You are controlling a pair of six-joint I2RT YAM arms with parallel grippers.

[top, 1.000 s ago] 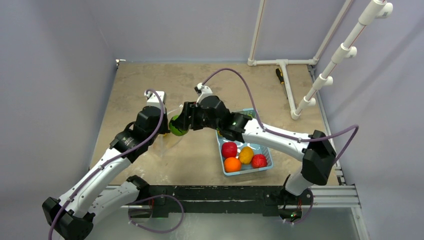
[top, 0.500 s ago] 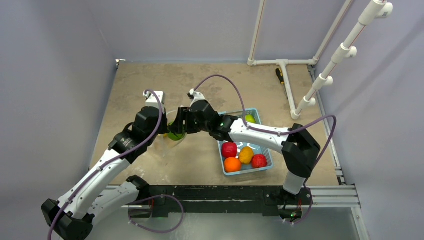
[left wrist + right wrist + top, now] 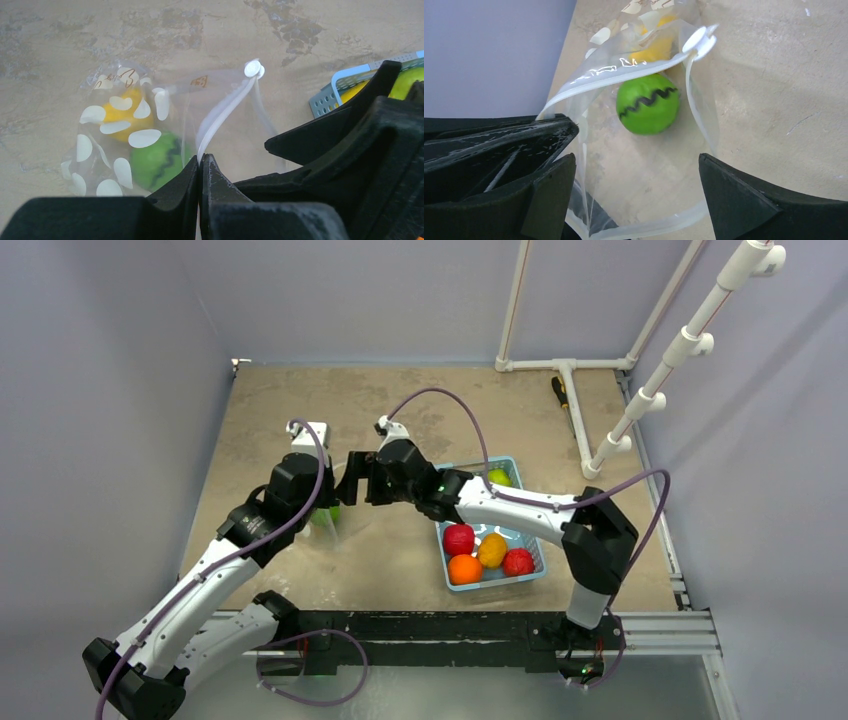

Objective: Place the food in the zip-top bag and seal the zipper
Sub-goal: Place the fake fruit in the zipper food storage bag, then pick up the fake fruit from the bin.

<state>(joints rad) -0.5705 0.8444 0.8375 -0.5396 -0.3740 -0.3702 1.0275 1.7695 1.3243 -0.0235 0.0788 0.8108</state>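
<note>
Our left end effector (image 3: 200, 167) is pinched shut on the zipper (image 3: 220, 112), gripping one lip of the bag's mouth. We see the bag (image 3: 100, 145) lying on the worktop (image 3: 75, 30) just beyond those fingers, its mouth gaping and the round white slider (image 3: 254, 68) at the far end of the strip. Inside lie a green fruit (image 3: 647, 103) with a black zigzag and, deeper in, a yellow fruit (image 3: 125, 107), side by side. Our right end effector (image 3: 636, 165) hangs over the open mouth, jaws spread wide and gripping nothing. Off to the right, the blue basket (image 3: 497, 582) holds at least six more fruits (image 3: 492, 550): two red, one orange, two yellow, and one yellow-green at its far end.
</note>
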